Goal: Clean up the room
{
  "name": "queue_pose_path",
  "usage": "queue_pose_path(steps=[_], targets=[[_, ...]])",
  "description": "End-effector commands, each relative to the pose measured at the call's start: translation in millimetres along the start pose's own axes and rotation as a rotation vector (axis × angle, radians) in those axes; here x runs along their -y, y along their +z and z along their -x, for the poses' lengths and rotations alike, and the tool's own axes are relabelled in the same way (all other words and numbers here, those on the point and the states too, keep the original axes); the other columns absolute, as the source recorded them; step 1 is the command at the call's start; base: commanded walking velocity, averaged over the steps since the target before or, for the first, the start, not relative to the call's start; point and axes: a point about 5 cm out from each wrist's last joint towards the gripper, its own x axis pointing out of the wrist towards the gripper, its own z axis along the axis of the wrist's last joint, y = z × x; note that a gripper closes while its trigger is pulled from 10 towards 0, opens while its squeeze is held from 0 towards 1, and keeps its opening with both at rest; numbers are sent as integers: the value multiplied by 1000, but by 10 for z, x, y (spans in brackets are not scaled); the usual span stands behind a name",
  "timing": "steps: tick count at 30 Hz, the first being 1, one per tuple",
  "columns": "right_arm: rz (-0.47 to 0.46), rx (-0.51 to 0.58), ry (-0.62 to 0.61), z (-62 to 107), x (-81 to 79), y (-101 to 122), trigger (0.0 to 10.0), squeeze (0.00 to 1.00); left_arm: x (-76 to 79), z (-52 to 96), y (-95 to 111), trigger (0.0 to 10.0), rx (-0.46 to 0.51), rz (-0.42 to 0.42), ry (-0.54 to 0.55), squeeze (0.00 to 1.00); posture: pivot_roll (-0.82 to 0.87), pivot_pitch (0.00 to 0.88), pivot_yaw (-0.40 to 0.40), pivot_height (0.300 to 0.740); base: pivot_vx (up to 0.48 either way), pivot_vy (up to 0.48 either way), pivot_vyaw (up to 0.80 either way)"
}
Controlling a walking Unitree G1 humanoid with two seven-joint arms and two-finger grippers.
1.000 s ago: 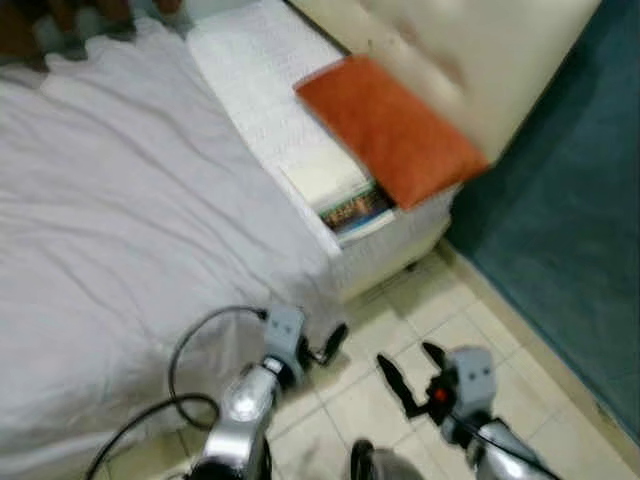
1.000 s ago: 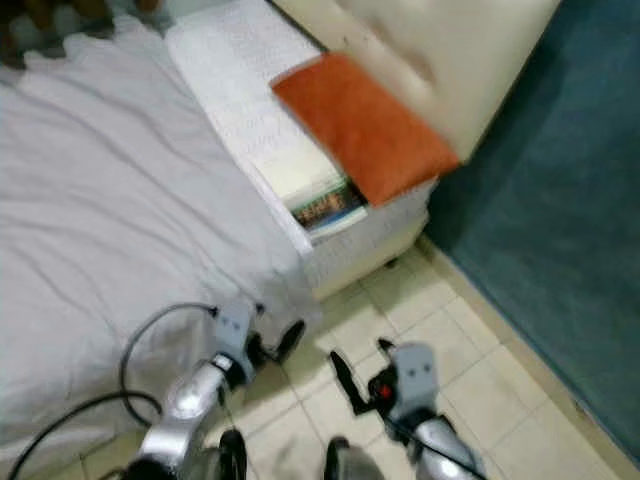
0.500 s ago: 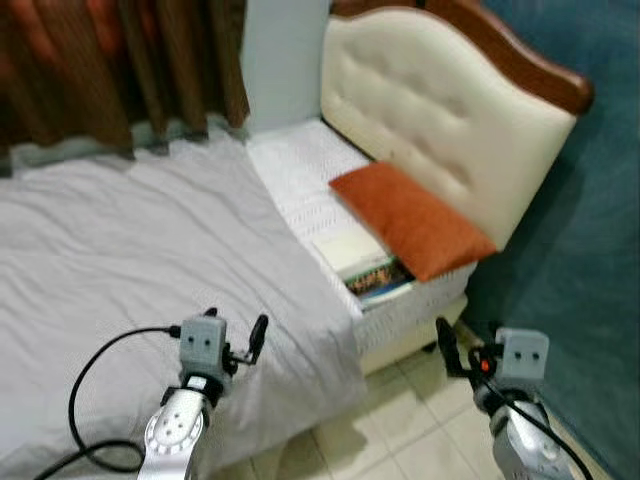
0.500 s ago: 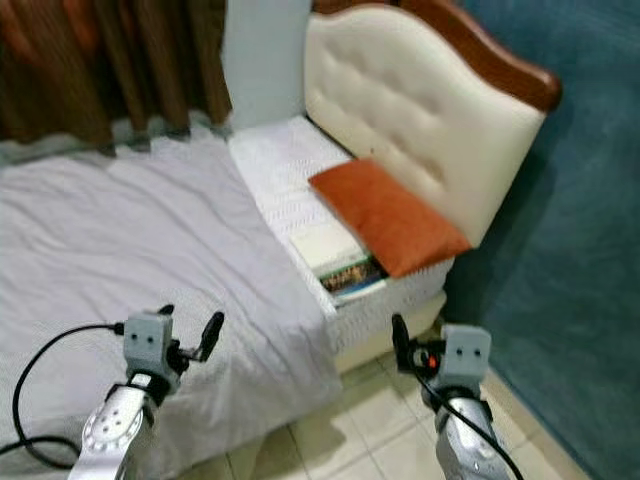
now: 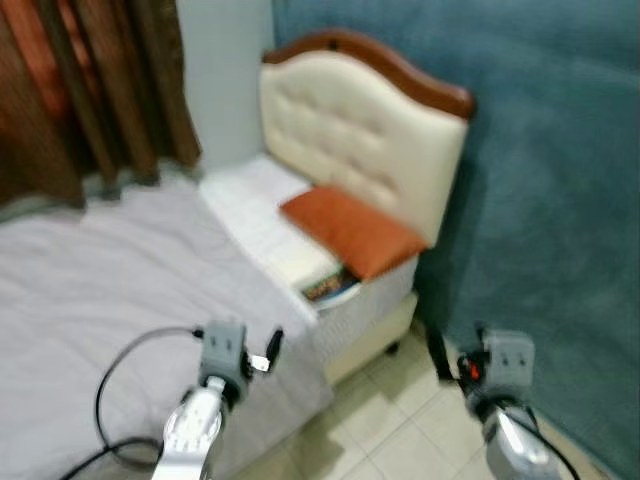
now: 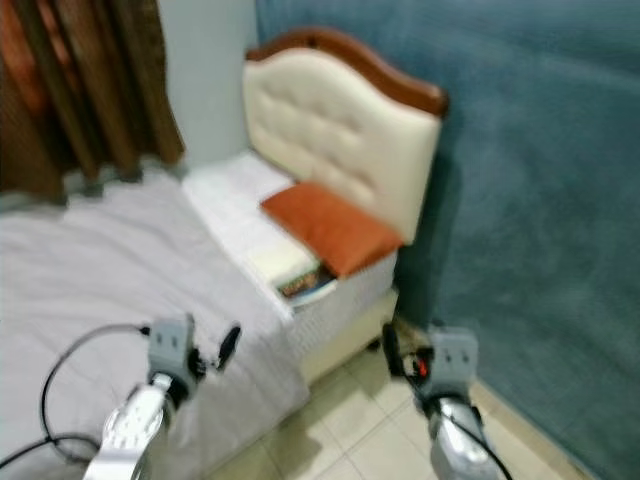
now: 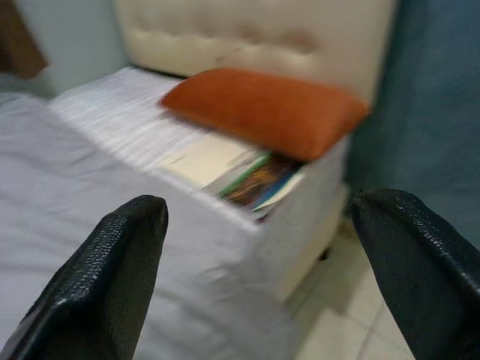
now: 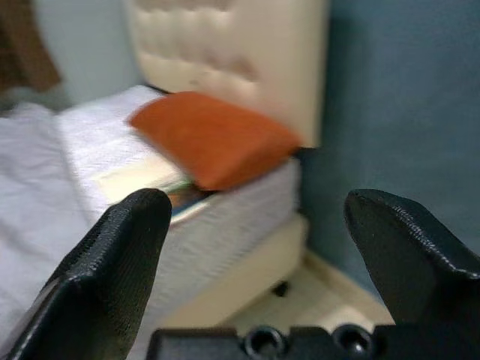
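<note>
Head views now frame more blue wall [image 5: 560, 150]

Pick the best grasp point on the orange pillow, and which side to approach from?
Grip the orange pillow at its corner near the bed's outer edge, coming from the floor side. It lies flat against the headboard with that end overhanging the books, so fingers can likely close over the soft edge there. Both grippers are open.

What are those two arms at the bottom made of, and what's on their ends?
Both are shiny silver tubes ending in grey boxy blocks. Each carries a pincer of two long black textured fingers: left pincer, right pincer. A black cable loops from the left; the right block shows a red spot.
</note>
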Motion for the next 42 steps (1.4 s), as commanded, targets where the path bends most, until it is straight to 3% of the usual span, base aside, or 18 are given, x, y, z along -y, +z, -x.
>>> queue_pose_path(steps=[1, 3, 5, 7, 9, 13, 18, 25, 29, 33, 36, 42], targets=[[14, 9, 24, -2, -39, 13, 10000, 0, -125, 40, -106, 10000, -52, 25, 38, 0, -40, 0, -35, 740, 0, 0, -788], [21, -17, 4, 117, 17, -67, 10000, 0, -162, 158, -189, 10000, -86, 79, 63, 0, -44, 0, -39, 740, 0, 0, -788], [24, -69, -41, 345, 70, -203, 10000, 0, -102, 340, -274, 10000, -111, 27, 35, 0, -40, 0, -44, 740, 0, 0, -794], [23, -81, -37, 357, 37, -240, 10000, 0, -113, 249, -244, 10000, -103, 42, 36, 0, -42, 0, -34, 740, 0, -480, -800], [41, -60, -24, 272, 38, -193, 10000, 0, -84, 167, -191, 10000, -88, -8, -28, 0, -51, 0, -29, 740, 0, -476, -788], [38, -73, -49, 281, 121, -199, 10000, 0, -129, 219, -211, 10000, -98, 22, 10, 0, -61, 0, -27, 740, 0, -463, -791], [50, -107, -16, 328, 144, -249, 10000, 0, 48, 172, -222, 10000, -91, 61, -7, 0, -91, 0, -31, 740, 0, -453, -793], [35, -96, -5, 345, 139, -249, 10000, 0, 118, 70, -135, 10000, -68, 26, -12, 0, -122, 0, -5, 740, 208, -117, -147], [16, -110, 2, 414, 136, -291, 10000, 0, 80, 82, -156, 10000, -99, 16, 6, 0, -128, 0, 3, 740, 480, 0, 438], [-44, -156, 155, 555, -11, -330, 10000, 0, -86, 312, -224, 10000, -201, 26, 67, 0, -120, 0, 14, 740, 480, 0, 0], [-46, -158, 149, 537, -6, -343, 10000, 0, -83, 236, -193, 10000, -191, 18, 50, 0, -119, 0, 15, 740, 480, 0, 0], [-41, -160, 163, 547, -38, -332, 10000, 0, -86, 274, -252, 10000, -218, 17, 42, 0, -123, 0, 20, 740, 480, 0, 0]])
